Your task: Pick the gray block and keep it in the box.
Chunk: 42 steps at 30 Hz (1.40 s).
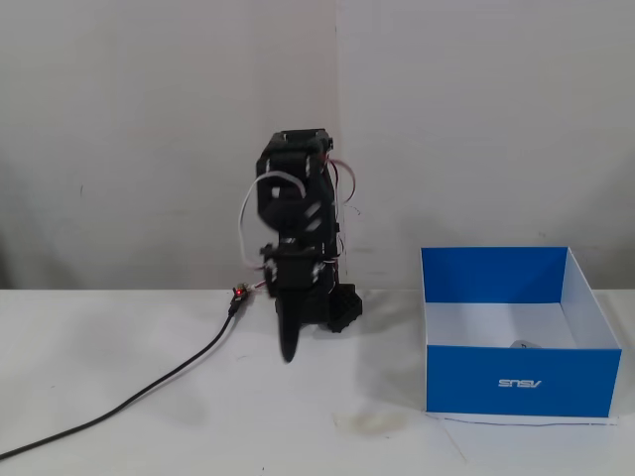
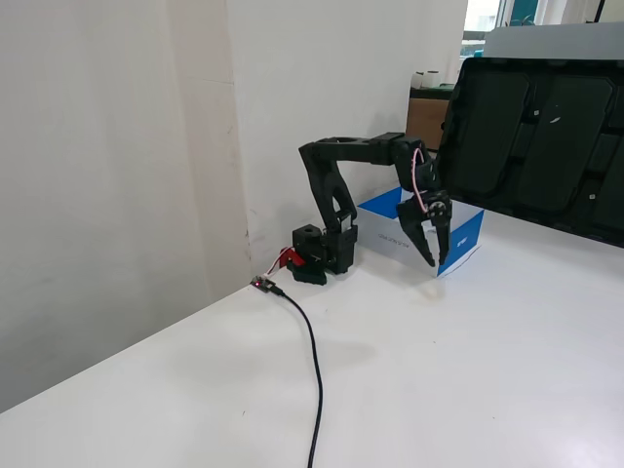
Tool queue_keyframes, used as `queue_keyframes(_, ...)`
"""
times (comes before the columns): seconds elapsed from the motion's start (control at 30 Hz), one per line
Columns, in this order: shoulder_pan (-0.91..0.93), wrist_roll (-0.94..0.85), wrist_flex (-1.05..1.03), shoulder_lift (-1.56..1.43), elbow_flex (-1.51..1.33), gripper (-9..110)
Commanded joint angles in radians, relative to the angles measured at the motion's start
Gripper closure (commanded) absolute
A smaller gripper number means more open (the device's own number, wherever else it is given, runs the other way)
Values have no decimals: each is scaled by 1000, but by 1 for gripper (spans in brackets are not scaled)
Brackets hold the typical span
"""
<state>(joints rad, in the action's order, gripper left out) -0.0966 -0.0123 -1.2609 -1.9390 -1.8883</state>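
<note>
gray block (image 1: 523,344) mostly hidden behind box (image 1: 516,382) wall.

Arm (image 2: 336,185) and gripper (image 2: 436,257): matt black plastic, slightly textured. Box (image 1: 523,382): cardboard, smooth blue outside with a faint sheen, matt white inside. Worktop (image 2: 468,370): smooth white, low gloss. Cable (image 2: 314,361), lower centre of a fixed view: black rubbery sheath, matt. Wall (image 1: 149,129): painted, matt off-white.

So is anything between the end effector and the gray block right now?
Only the box's own wall. The gray block already lies inside the box, and the closed, empty end effector hangs outside it, over bare table. The box is open-topped and nothing covers the block, so a reach from above looks clear.
</note>
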Motion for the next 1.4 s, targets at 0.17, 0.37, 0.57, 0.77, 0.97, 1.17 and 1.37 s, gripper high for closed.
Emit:
queue_keyframes(0.17,17,2,288,-411,-503,101)
queue_keyframes(0.37,-21,11,313,-672,-739,101)
queue_keyframes(0.57,-12,12,330,-793,-870,101)
queue_keyframes(0.77,-8,12,293,-988,-1002,101)
queue_keyframes(0.97,-3,12,149,-1308,-1095,101)
queue_keyframes(1.17,23,28,72,-1448,-1118,101)
queue_keyframes(1.37,54,41,72,-1450,-1120,98)
